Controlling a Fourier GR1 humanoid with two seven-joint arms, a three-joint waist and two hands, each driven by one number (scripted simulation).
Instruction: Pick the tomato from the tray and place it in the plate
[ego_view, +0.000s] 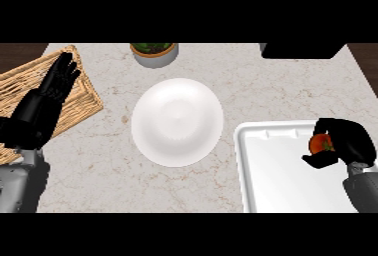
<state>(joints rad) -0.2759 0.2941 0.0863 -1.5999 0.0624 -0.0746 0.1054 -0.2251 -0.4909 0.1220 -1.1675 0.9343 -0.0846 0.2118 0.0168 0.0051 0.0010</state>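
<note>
The tomato (322, 143) is red-orange and shows only partly inside my right hand (345, 142), whose fingers and thumb curl round it. The hand is over the right part of the white tray (284, 167), which lies at the lower right of the counter. A white plate (177, 121) sits in the middle of the counter, left of the tray, with nothing on it. My left hand (46, 97) rests open at the left edge, fingers straight and pointing up, over a wicker mat.
A woven wicker mat (81, 100) lies at the far left under the left hand. A grey pot with a green plant (153, 52) stands at the back, above the plate. A black object (303, 50) sits at the back right edge.
</note>
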